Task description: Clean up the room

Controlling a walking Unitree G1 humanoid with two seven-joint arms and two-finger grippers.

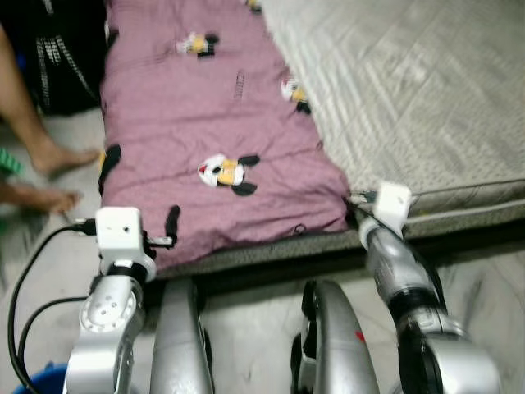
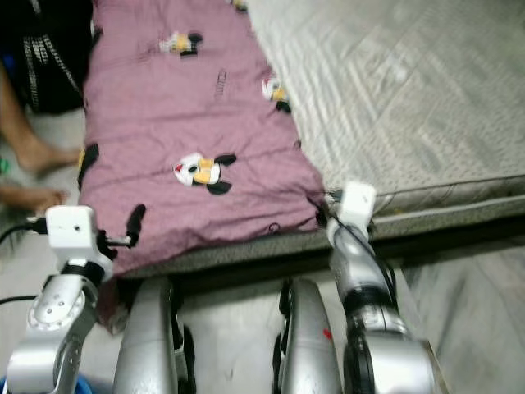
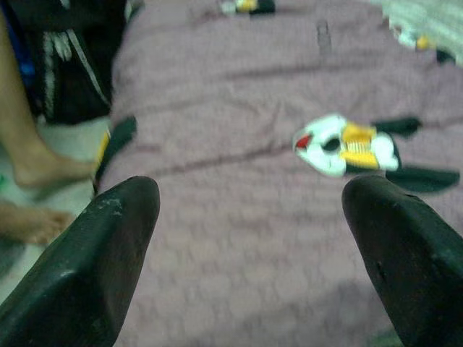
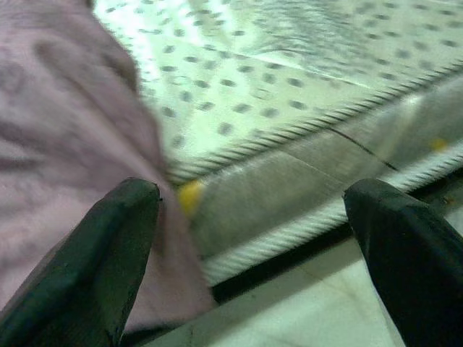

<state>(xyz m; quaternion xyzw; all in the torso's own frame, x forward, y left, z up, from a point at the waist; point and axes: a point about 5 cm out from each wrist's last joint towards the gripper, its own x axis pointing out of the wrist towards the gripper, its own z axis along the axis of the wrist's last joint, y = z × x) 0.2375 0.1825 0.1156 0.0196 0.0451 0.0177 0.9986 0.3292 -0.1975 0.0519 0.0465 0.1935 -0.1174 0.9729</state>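
A: Where does the tidying stand?

B: A purple blanket [image 1: 197,123] with cartoon prints lies spread flat along the left part of the mattress [image 1: 410,98], its near edge hanging just over the mattress's near side. It looks fairly smooth, with only light creases. That would suit a blanket just laid out as well as one about to be gathered or folded, so I can't judge how much is left.

A: And the hands?

B: Both are up at the near edge of the bed. The left hand [image 3: 253,253] is released, its two black fingers [image 3: 101,267] spread wide above the blanket with nothing between them. The right hand [image 4: 260,253] is also released and empty, at the blanket's near right corner, where the cloth meets the bare mattress.

A: Does any view add something?

B: The head views show the whole layout, plus a person's feet [image 1: 57,156] on the floor to the left and a blue tub [image 1: 37,382] near the robot's left side. The right wrist view shows the corded seam of the mattress edge and a small yellow spot [image 4: 189,195] beside the blanket corner; I can't tell what it is.
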